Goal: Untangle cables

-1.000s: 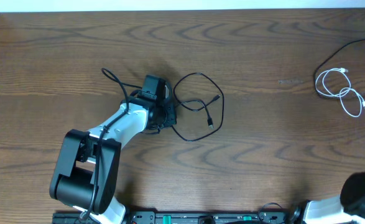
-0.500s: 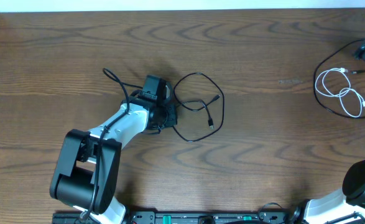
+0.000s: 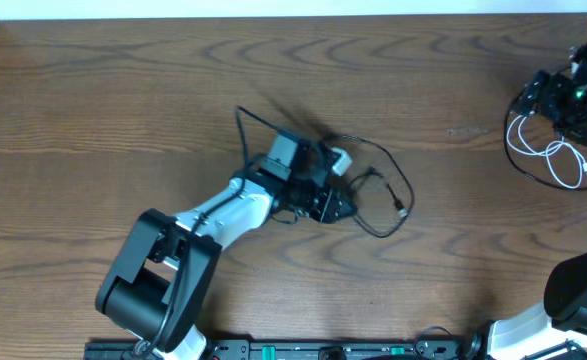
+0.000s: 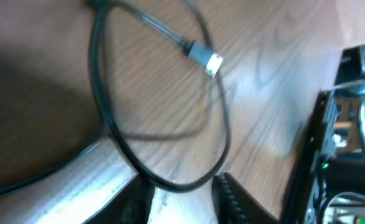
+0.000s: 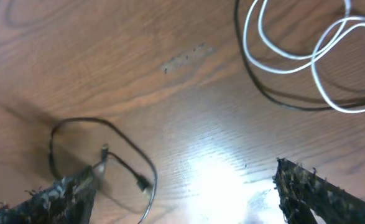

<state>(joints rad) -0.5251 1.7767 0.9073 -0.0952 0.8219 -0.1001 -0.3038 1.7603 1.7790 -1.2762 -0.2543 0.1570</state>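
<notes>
wooden table [image 3: 93, 100] bears a black cable [image 4: 97, 87], blurred near left fingers [image 4: 233, 198].

Brown wood-grain table [image 3: 123, 90], black cable [image 3: 405, 185] looped loosely near its middle, white cable [image 3: 558, 148] coiled well to that cable's right.

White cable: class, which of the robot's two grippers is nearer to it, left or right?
Right. The right gripper is close by the white cable at the table's right end. The left gripper is far off near the table's middle, at the black cable.
</notes>
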